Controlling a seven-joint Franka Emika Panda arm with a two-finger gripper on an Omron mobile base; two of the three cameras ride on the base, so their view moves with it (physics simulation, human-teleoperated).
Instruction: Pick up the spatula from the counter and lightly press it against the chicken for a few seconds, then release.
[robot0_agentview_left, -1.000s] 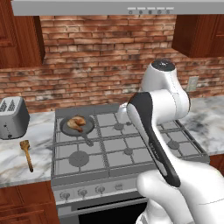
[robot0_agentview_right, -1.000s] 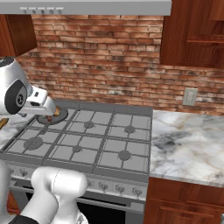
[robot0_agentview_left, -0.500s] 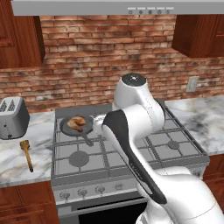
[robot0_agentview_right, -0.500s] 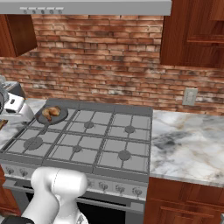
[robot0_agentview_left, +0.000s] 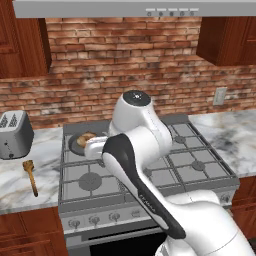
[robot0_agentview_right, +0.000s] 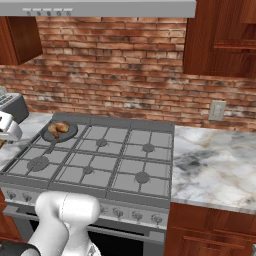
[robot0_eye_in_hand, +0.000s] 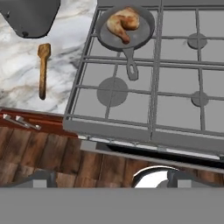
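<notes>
Wooden spatula (robot0_agentview_left: 30, 176) was lying flat on the white-and-grey marble counter (robot0_agentview_left: 12, 192), left of the stove and just nearer than the boxy silver toaster (robot0_agentview_left: 14, 134). Its broad paddle end pointed toward the far wall and its thin straight handle toward the near edge. Nothing was touching it.

The chicken (robot0_agentview_left: 86, 139), a glossy golden-brown drumstick-looking piece, sat in a round dark skillet (robot0_agentview_left: 74, 146) on the far-left burner, with the skillet's stubby handle pointing toward the near side. The stove (robot0_agentview_left: 196, 161) was matte grey with square grid grates and round burner caps.

From the hand view, the gripper (robot0_eye_in_hand: 111, 180) had its two dark fingers spread wide with nothing between them. It looked down on the stove's near-left part, well apart from the spatula. Rough red brick covered the wall behind, with dark reddish wood cabinets.
</notes>
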